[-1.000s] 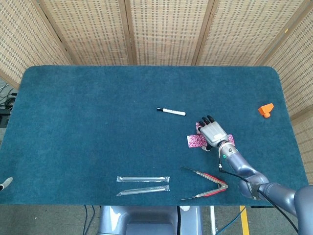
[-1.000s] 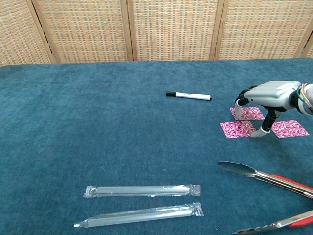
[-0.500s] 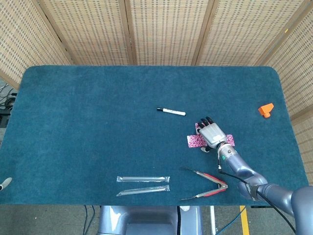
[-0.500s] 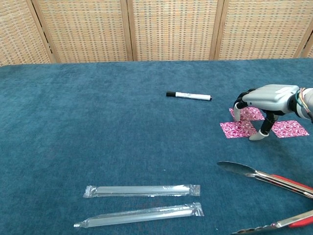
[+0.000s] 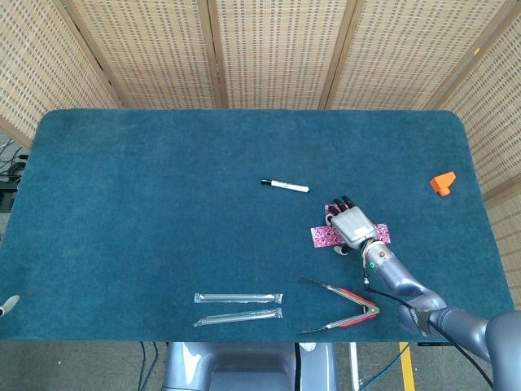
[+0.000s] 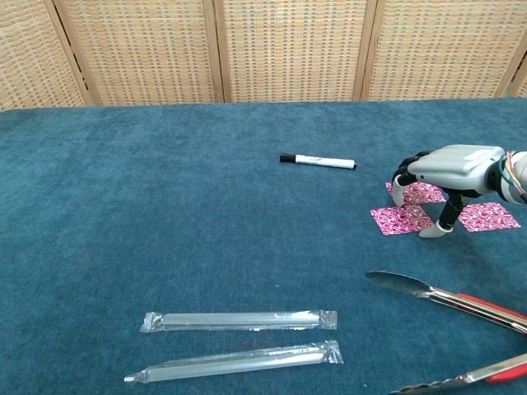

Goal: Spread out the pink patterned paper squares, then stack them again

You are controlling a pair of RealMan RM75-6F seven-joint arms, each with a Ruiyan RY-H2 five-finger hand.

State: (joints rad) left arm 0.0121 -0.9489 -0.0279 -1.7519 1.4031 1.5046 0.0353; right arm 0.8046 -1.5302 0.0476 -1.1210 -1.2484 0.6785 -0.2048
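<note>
Three pink patterned paper squares lie spread on the blue carpet at the right: a left one (image 6: 401, 219) (image 5: 324, 235), a right one (image 6: 488, 216) (image 5: 382, 235) and a back one (image 6: 422, 192) (image 5: 333, 210). My right hand (image 6: 451, 167) (image 5: 352, 223) arches over them palm down with its fingers apart and holds nothing. Its fingertips (image 6: 398, 194) touch the back square, and the thumb tip rests on the carpet between the two front squares. A small grey tip (image 5: 6, 305) at the lower left edge is all that shows of what may be my left hand.
A black-capped white marker (image 6: 318, 160) lies behind and left of the squares. Red-handled metal tongs (image 6: 449, 299) lie near the front right. Two wrapped straws (image 6: 239, 320) lie at the front middle. An orange block (image 5: 443, 182) sits at the far right.
My right hand has sunk a little and drawn slightly back toward me, and its thumb has slid off the left square's edge. The squares have barely moved.
</note>
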